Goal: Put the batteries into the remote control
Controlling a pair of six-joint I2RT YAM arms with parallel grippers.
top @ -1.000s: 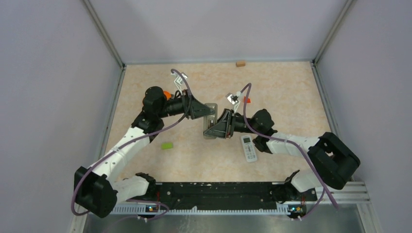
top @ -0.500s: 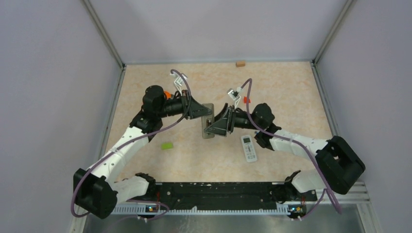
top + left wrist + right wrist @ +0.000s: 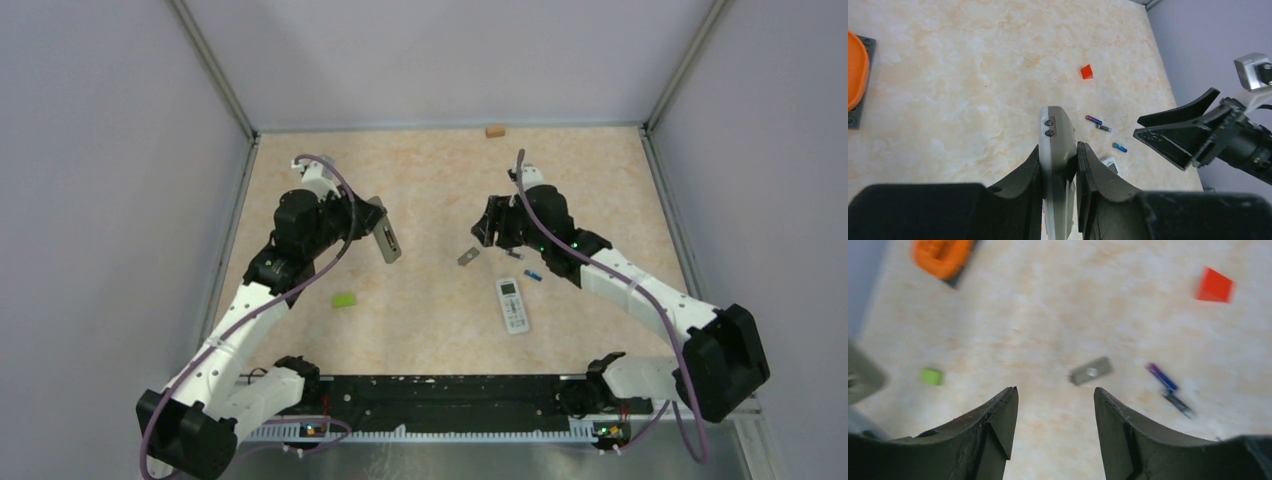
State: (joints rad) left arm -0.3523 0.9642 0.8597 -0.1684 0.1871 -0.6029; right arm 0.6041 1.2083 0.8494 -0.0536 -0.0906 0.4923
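Table (image 3: 430,180) is a beige, marbled-looking surface. Stuff sitting on it, going by the top view:

- Tan block (image 3: 493,130) way up at the top edge, by the back wall.
- Green block (image 3: 344,300) left of centre, lower down.
- Small grey plate (image 3: 467,257) roughly mid-frame.
- White remote (image 3: 513,305) below and right of the plate, face up.
- Blue battery (image 3: 533,276) just above the remote.

In the left wrist view there's a purple battery (image 3: 1093,119) nearly end to end with a darker one (image 3: 1103,128). A red wedge (image 3: 1087,72) sits further up, and an orange thing (image 3: 855,70) on a black base is at the left edge.
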